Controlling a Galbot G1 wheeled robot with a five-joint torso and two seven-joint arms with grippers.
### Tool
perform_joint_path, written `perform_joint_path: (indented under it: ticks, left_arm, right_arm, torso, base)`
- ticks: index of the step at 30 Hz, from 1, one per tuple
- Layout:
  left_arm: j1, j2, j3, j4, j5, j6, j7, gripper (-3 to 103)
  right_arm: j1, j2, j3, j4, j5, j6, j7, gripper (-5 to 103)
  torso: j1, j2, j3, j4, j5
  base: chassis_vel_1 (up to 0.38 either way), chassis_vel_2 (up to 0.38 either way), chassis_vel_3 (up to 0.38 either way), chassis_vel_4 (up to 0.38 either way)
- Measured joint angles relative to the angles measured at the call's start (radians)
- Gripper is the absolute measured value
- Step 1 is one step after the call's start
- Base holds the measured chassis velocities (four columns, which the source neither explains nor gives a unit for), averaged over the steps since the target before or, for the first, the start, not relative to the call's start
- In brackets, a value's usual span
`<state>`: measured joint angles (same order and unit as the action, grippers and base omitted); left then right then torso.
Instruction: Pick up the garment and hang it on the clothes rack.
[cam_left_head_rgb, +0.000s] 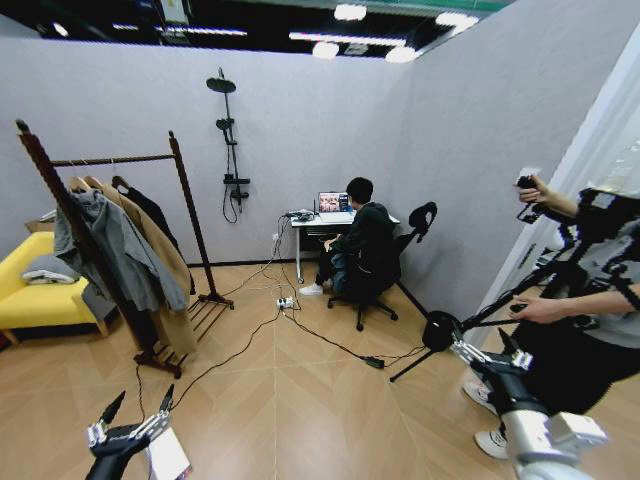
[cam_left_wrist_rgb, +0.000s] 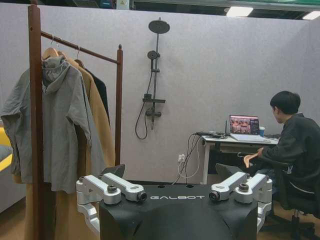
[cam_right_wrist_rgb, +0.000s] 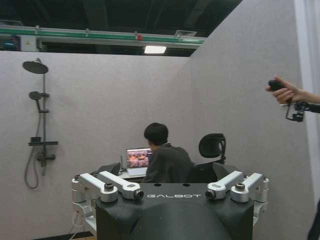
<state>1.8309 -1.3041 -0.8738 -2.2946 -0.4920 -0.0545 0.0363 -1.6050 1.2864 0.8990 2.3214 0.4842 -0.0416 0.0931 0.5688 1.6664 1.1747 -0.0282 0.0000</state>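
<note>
1. Grippers first: my left gripper (cam_left_head_rgb: 138, 410) hangs low over the wooden floor with fingers spread apart and holding nothing; my right gripper (cam_left_head_rgb: 487, 352) likewise.
2. Farther off stands the tall reddish-brown wooden clothes rack (cam_left_head_rgb: 113, 160).
3. Its bar carries a grey hooded jacket (cam_left_head_rgb: 110, 250), a long tan coat (cam_left_head_rgb: 160, 255), and, farthest back, the plain black soft garment (cam_left_head_rgb: 150, 208), mostly hidden.

A mock home room inside a lab or test hall: grey partition walls (cam_left_head_rgb: 120, 120) stop short of a dark industrial ceiling with strip lights (cam_left_head_rgb: 350, 12). A yellow sofa (cam_left_head_rgb: 30, 295), clothes rack (cam_left_head_rgb: 110, 250) and wall-mounted shower fitting (cam_left_head_rgb: 229, 140) furnish the wood floor.
</note>
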Motion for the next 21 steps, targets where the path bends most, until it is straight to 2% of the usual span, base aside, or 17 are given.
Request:
perform_joint_path:
  ticks: [1, 2, 3, 4, 6, 12, 21]
  left_arm:
    - [0.000, 0.000, 0.000, 0.000, 0.000, 0.000, 0.000, 100]
    - [0.000, 0.000, 0.000, 0.000, 0.000, 0.000, 0.000, 100]
    - [0.000, 0.000, 0.000, 0.000, 0.000, 0.000, 0.000, 100]
    - [0.000, 0.000, 0.000, 0.000, 0.000, 0.000, 0.000, 100]
    - [0.000, 0.000, 0.000, 0.000, 0.000, 0.000, 0.000, 100]
    - [0.000, 0.000, 0.000, 0.000, 0.000, 0.000, 0.000, 100]
    - [0.000, 0.000, 0.000, 0.000, 0.000, 0.000, 0.000, 100]
  right_arm:
    - [-0.007, 0.009, -0.014, -0.016, -0.022, 0.030, -0.029, 100]
    - [-0.007, 0.009, -0.014, -0.016, -0.022, 0.030, -0.029, 100]
    - [-0.009, 0.014, -0.022, -0.040, -0.051, 0.071, -0.051, 100]
    - [-0.009, 0.014, -0.022, -0.040, -0.051, 0.071, -0.051, 100]
    - [-0.015, 0.020, -0.031, -0.079, -0.087, 0.129, -0.068, 100]
    - [-0.041, 0.032, -0.028, -0.105, -0.085, 0.175, -0.067, 100]
    - [-0.064, 0.022, -0.011, -0.083, -0.052, 0.185, -0.052, 100]
  torso:
    - [0.000, 0.000, 0.000, -0.0002, 0.0001]
    - [0.000, 0.000, 0.000, -0.0002, 0.0001]
    - [0.000, 0.000, 0.000, -0.0002, 0.0000]
    - [0.000, 0.000, 0.000, -0.0002, 0.0000]
    - [0.000, 0.000, 0.000, 0.0001, 0.0000]
    - [0.000, 0.000, 0.000, 0.0000, 0.0001]
    - [0.000, 0.000, 0.000, -0.0001, 0.0000]
  base:
    - [0.000, 0.000, 0.000, 0.000]
    - [0.000, 0.000, 0.000, 0.000]
    - [0.000, 0.000, 0.000, 0.000]
    - [0.000, 0.000, 0.000, 0.000]
    - [0.000, 0.000, 0.000, 0.000]
    - [0.000, 0.000, 0.000, 0.000]
    - [0.000, 0.000, 0.000, 0.000]
